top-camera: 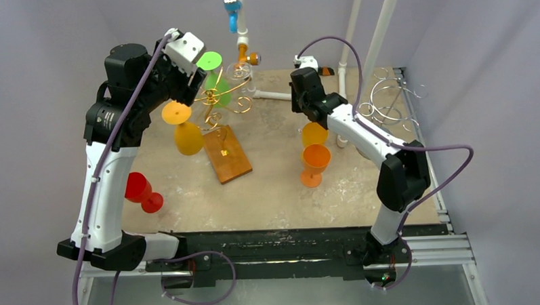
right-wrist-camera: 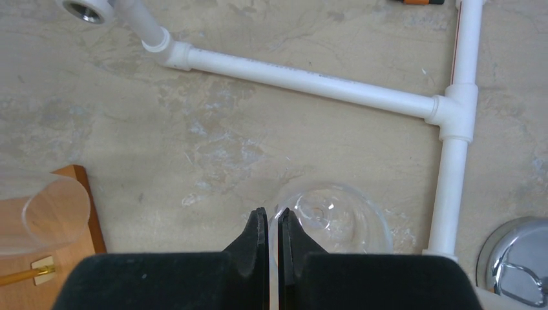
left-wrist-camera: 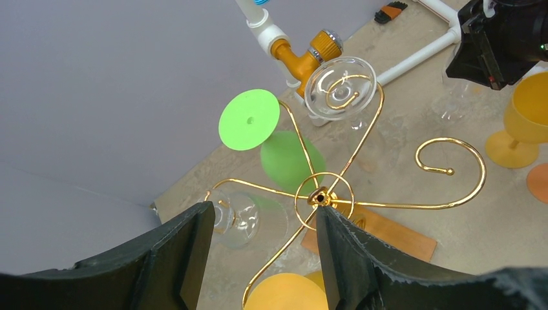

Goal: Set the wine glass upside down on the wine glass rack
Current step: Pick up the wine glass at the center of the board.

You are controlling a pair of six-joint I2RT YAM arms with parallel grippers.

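A clear wine glass (right-wrist-camera: 336,219) stands upright on the table, seen from above in the right wrist view. My right gripper (right-wrist-camera: 272,216) is shut on its rim, one finger inside the bowl and one outside. The gold wire wine glass rack (left-wrist-camera: 321,196) stands on a wooden base (top-camera: 227,154). A green glass (left-wrist-camera: 249,119), a yellow glass (top-camera: 187,137) and clear glasses (left-wrist-camera: 339,87) hang upside down from its arms. My left gripper (left-wrist-camera: 262,210) hovers open above the rack's centre ring, holding nothing.
A yellow glass (top-camera: 314,132) and an orange glass (top-camera: 315,161) stand upright by the right arm. A red glass (top-camera: 141,191) stands upright near the left. White pipe framing (right-wrist-camera: 310,77) runs behind the clear glass. A silver wire rack (top-camera: 387,101) sits far right.
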